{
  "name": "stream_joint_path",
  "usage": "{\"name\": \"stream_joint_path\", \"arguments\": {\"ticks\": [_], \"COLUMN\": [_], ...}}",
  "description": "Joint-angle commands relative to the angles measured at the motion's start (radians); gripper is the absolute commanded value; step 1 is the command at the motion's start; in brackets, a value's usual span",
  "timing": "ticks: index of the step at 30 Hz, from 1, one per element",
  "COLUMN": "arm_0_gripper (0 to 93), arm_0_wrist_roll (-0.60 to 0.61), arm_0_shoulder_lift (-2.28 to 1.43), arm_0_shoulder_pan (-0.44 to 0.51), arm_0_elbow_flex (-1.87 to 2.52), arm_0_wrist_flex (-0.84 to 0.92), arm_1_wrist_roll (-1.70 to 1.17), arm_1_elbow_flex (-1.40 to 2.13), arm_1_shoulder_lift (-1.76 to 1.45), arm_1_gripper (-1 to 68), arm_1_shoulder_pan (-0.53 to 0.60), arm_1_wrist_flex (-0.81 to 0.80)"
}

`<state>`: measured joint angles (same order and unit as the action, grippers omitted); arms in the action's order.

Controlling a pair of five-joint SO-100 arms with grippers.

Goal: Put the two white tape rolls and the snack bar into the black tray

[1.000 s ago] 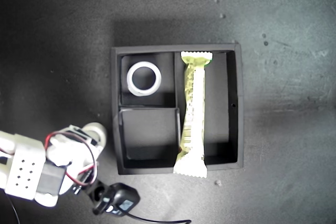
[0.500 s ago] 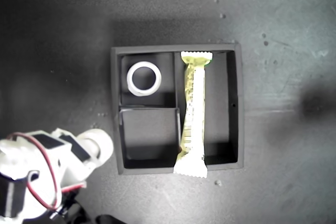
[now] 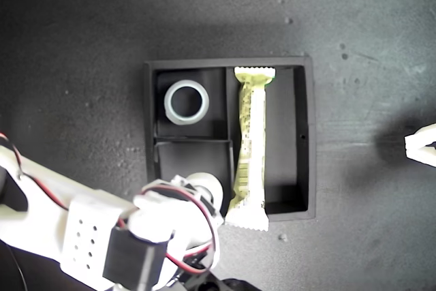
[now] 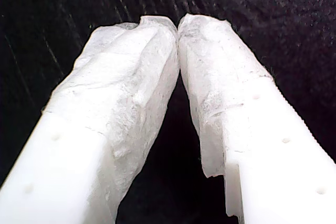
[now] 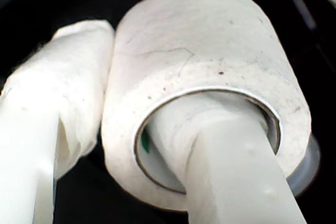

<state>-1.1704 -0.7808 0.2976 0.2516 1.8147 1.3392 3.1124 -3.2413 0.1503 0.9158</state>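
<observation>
One tape roll is gripped by my second gripper, one finger passed through its hollow centre and the other pressed on its outer wall. In the exterior view this roll is held at the lower left of the frame, over the empty small compartment of the tray. My first gripper is seen with its padded tips pressed together on nothing. The other roll lies in the upper small compartment; the bar lies along the long compartment, its lower end overhanging the tray wall. The roll is best lowered clear of the divider, squarely inside the walls, before release. No writing can be read.
</observation>
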Motion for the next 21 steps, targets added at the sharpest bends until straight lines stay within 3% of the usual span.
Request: {"name": "stream_joint_path", "arguments": {"ticks": [1,9,13,21], "arm_0_gripper": [0.0,0.4,11.2,16.4], "arm_0_wrist_roll": [-0.044,-0.080,-0.081,-0.069], "arm_0_shoulder_lift": [-0.014,-0.034,-0.035,-0.115], "arm_0_shoulder_pan": [-0.006,-0.009,0.003,0.020], "arm_0_elbow_flex": [-0.006,0.072,0.072,0.149], "arm_0_wrist_flex": [0.018,0.018,0.018,0.018], "arm_1_wrist_roll": [0.023,0.057,0.054,0.037], "arm_1_elbow_flex": [0.012,0.012,0.012,0.012], "arm_1_shoulder_lift": [-0.009,-0.009,-0.009,-0.011], "arm_1_gripper": [-0.2,-0.2,-0.2,-0.2], "arm_1_shoulder_pan": [-0.006,0.015,0.011,-0.012], "arm_1_wrist_flex": [0.055,0.123,0.124,0.123]}}
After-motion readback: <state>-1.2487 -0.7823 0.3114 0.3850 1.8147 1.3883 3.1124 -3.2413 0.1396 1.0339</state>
